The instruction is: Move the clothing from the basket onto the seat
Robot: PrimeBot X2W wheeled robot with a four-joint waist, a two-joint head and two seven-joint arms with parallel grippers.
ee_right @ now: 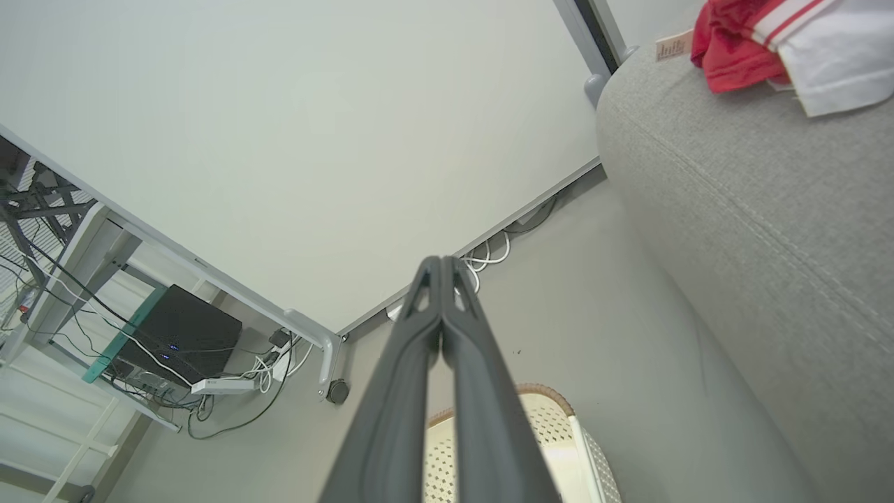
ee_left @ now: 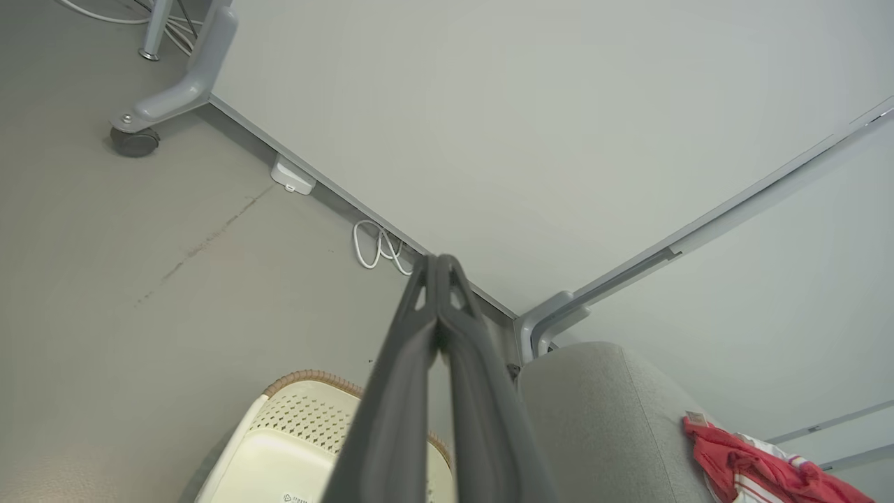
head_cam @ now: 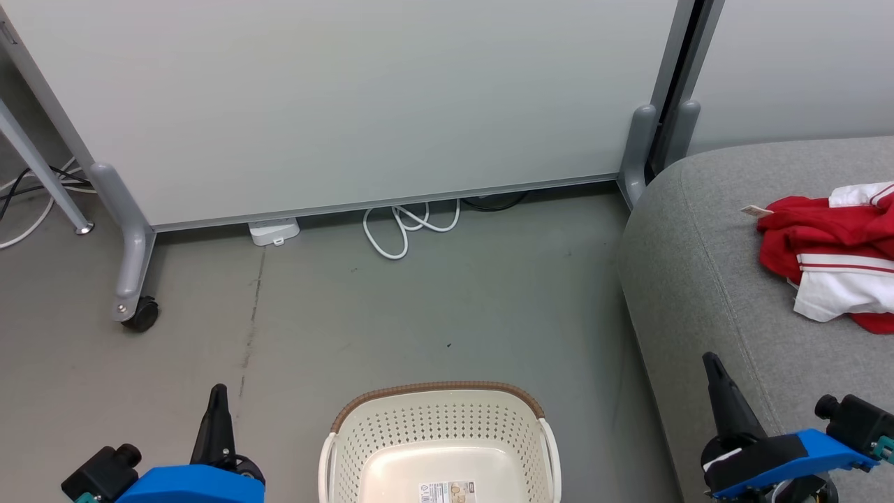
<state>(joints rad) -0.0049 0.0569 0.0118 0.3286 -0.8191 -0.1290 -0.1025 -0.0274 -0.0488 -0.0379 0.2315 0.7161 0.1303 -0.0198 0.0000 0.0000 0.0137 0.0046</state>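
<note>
Since each pair of long dark fingers is pressed tip to tip with nothing between them, neither arm is carrying anything. The left gripper (head_cam: 218,402) stands at the lower left above the floor, and the right gripper (head_cam: 714,370) at the lower right, against the rounded side of the sofa. Each wrist view shows the same: the two fingers meet in a narrow closed wedge.

Between the grippers, the cream-white plastic laundry basket (head_cam: 438,386) with perforated walls and a brown woven-look rim sits on the floor. As much of its inside as shows is bare: a smooth pale bottom with a small printed label (head_cam: 450,491) and no fabric. The near part of the basket is cut off by the picture's edge.

The clothing (head_cam: 827,241), soft bright red fabric with white panels and thin red-and-white stripes, lies crumpled in a loose heap on the seat (head_cam: 698,279). The seat is a large light grey upholstered cushion with a coarse weave, a rounded edge and a stitched seam. A small tag sticks out at the heap's left side. The heap runs past the right edge, so I cannot tell where one garment ends and another begins.

To my judgement the task is at or near its end: the red garments rest on the cushion and the basket looks emptied, with only its hidden near part unconfirmed.

Further out, the matt grey floor (head_cam: 433,300) is scuffed, a white cable (head_cam: 401,227) loops at the foot of a smooth pale partition panel (head_cam: 349,98), and a black castor (head_cam: 142,314) carries its grey leg.
</note>
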